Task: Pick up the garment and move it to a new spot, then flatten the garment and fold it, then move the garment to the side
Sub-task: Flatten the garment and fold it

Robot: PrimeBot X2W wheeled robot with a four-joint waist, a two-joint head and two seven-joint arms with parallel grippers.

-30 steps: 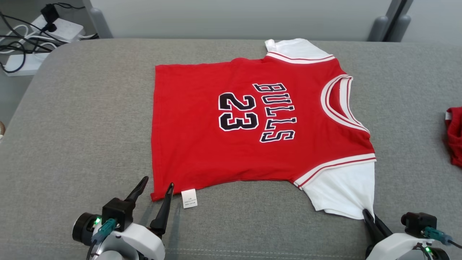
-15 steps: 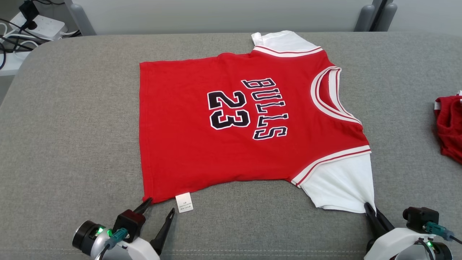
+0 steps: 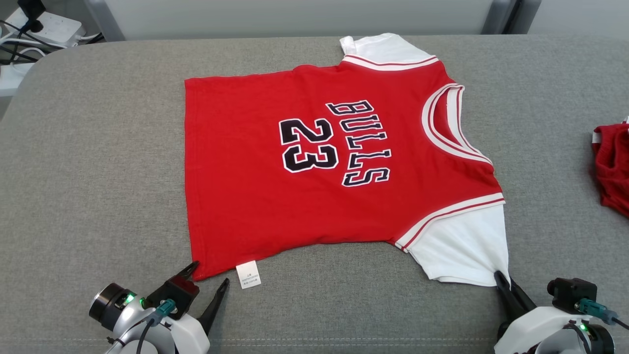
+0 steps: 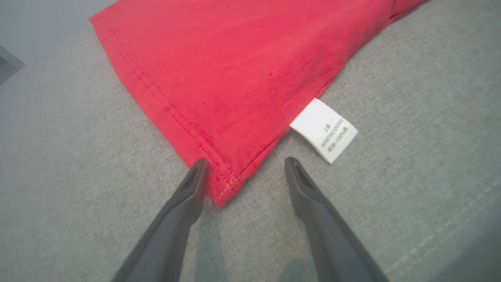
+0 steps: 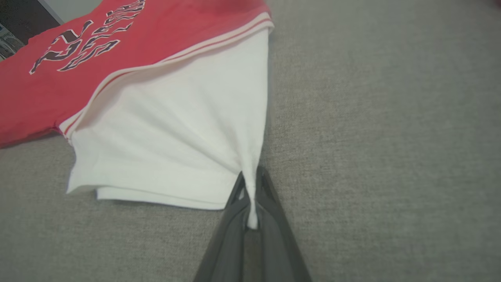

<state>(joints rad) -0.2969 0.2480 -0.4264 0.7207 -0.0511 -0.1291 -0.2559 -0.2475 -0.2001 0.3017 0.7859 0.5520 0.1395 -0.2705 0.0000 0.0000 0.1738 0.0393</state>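
The garment is a red jersey with white sleeves and "BULLS 23" in black, lying flat on the grey cushion, collar to the right. My right gripper is shut on the corner of the near white sleeve, the cloth pinched and drawn taut between the fingers. My left gripper stands open at the near left hem corner, one finger touching that corner's edge, the other beside the white care label. The hem corner is between its fingers.
A second red cloth lies at the cushion's right edge. Power strips and cables sit on the floor beyond the far left corner. The grey cushion spreads bare to the jersey's left and front.
The head camera has tilted, shifting the whole picture up and left. My left gripper has come down and now sits at the hem corner. The right grip is unchanged.
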